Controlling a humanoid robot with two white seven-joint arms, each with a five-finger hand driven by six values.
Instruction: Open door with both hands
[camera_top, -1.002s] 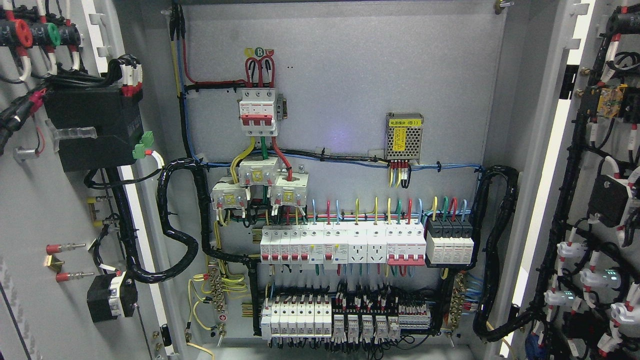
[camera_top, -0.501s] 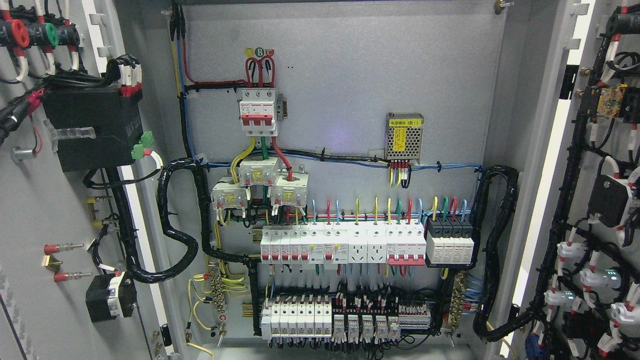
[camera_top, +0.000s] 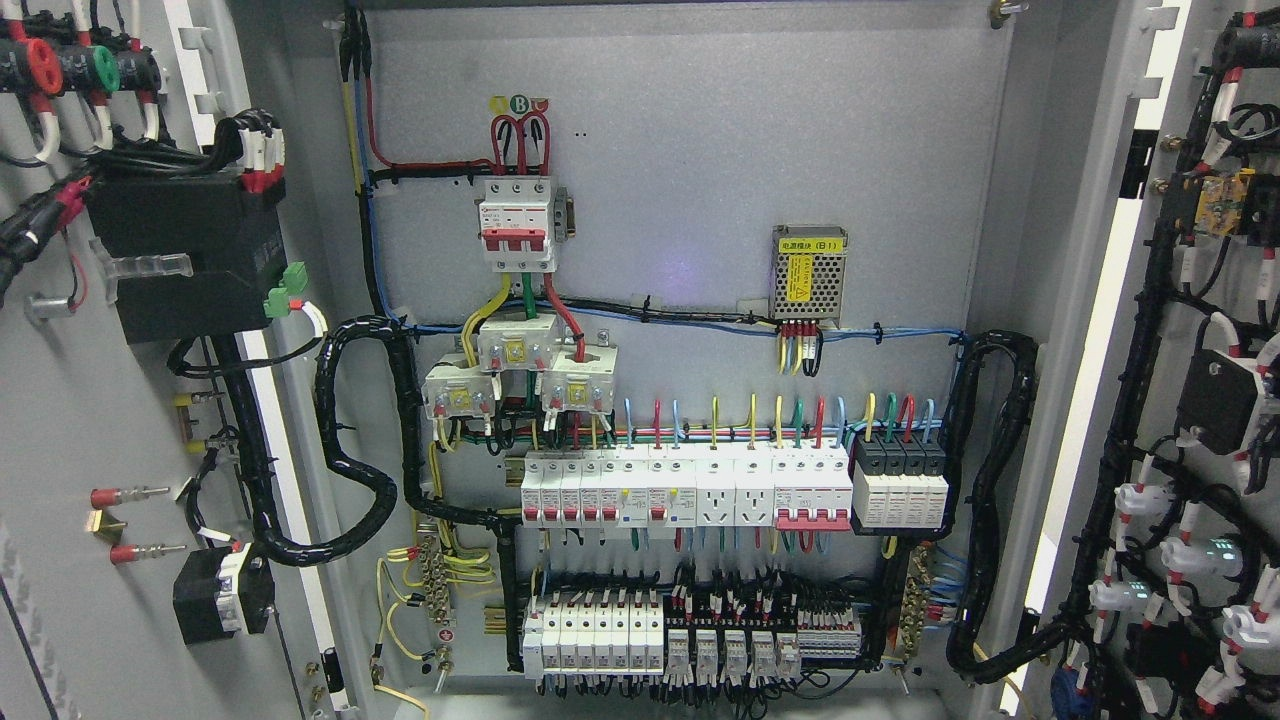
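Neither hand in view, so grip state can't be told. Both doors, left door and right door, stand swung wide, cabinet interior exposed. Opening looks done; just release clear of the door wiring.

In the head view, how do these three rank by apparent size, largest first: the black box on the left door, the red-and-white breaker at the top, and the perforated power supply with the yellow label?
1. black box, though it sits nearer the camera
2. red-and-white breaker
3. perforated power supply, clearly smallest
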